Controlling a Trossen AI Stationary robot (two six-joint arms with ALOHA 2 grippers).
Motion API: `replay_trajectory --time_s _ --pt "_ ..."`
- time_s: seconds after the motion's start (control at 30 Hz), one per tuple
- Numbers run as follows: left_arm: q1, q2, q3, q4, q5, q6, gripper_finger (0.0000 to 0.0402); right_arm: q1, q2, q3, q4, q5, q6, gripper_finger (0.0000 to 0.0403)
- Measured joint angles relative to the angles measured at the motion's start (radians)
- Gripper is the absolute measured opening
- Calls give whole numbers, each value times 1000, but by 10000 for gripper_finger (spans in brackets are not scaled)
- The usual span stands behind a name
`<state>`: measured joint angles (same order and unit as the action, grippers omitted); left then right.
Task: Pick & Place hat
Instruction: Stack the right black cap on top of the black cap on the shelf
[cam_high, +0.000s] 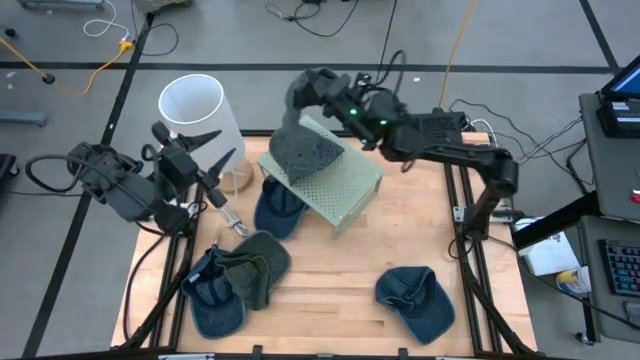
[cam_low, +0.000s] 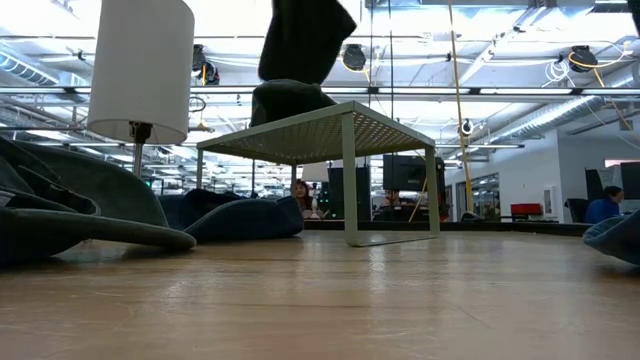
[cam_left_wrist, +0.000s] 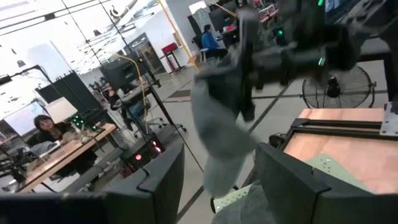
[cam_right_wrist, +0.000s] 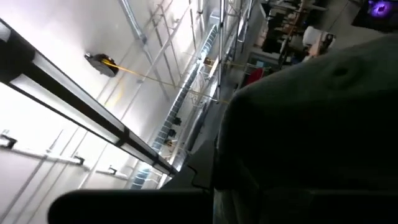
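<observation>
- Grey cloth of the hat (cam_high: 307, 152) is seen resting on the far end of the small green rack (cam_high: 345, 185), the end nearest the white lamp (cam_high: 200, 112).
- The right tool (cam_high: 312, 95) is placed right above the hat, and it seems to be pinched on a second hat. The second hat is lifted up, as seen in the low view.
- The second hat could be dropped off the edge of the rack if it is let go too soon, because it is held close to that edge.
- The rack could be pushed or tipped if the hat is pressed down hard.
- The left tool (cam_high: 205, 150) is held half open beside the lamp, facing the rack. The lamp could be bumped if that arm is swung.
</observation>
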<state>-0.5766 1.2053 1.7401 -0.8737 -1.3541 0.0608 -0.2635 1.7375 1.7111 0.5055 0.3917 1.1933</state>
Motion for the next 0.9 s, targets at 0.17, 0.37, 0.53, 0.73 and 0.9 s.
replay_trajectory --time_s 0.17,0.37,0.53,0.73,0.9 --pt "0 -22 0 0 2 13 216 1 82 0 79 -4 5 17" --pt "0 -36 0 -25 11 15 208 -5 153 0 89 -77 2 17" --pt "0 -37 0 -62 23 15 197 11 173 -1 20 -70 -4 17" --pt "0 -37 0 -73 55 14 188 35 157 -1 -49 -50 -52 17" --pt "0 -37 0 -73 55 14 196 60 117 0 -182 -46 -69 17"
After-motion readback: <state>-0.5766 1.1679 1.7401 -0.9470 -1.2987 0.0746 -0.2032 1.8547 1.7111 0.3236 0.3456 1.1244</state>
